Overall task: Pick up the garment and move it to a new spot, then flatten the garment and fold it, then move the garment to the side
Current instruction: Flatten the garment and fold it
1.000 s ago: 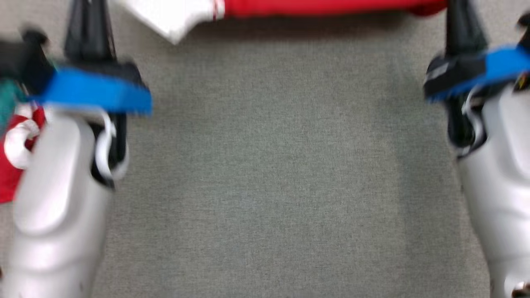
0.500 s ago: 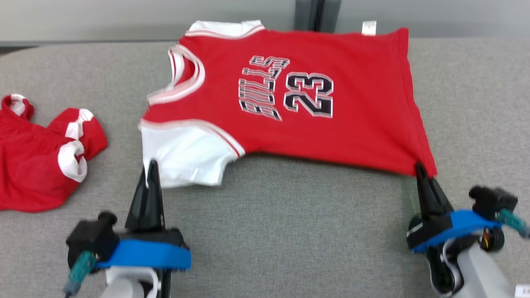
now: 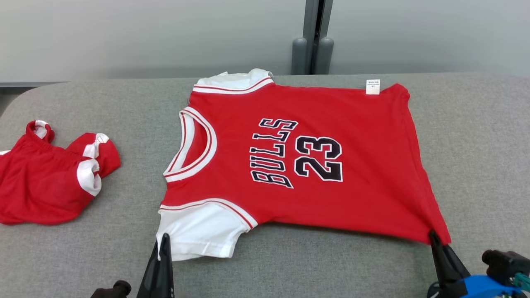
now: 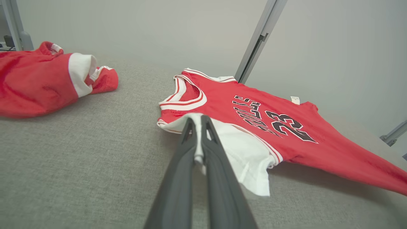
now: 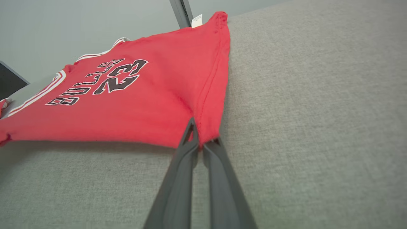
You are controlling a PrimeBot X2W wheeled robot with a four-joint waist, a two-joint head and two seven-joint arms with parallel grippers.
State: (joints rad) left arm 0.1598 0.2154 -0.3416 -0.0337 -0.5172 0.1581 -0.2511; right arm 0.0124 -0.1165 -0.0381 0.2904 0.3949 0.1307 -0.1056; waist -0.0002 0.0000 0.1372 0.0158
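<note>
The garment is a red jersey with white sleeves and the number 23, spread mostly flat on the grey table, collar to the left. My left gripper is shut on the near white sleeve, the fabric pinched between its fingers in the left wrist view. At the near right hem corner, my right gripper is shut on the red cloth. The near edge of the garment is lifted slightly off the table between the two grips.
A second red and white garment lies crumpled at the table's left edge. A grey post stands behind the table against a pale wall. Open grey tabletop lies in front of the jersey and to its right.
The head camera has tilted up, so the whole picture shifted downward. Both grippers stay shut on the jersey's near sleeve and near hem corner.
</note>
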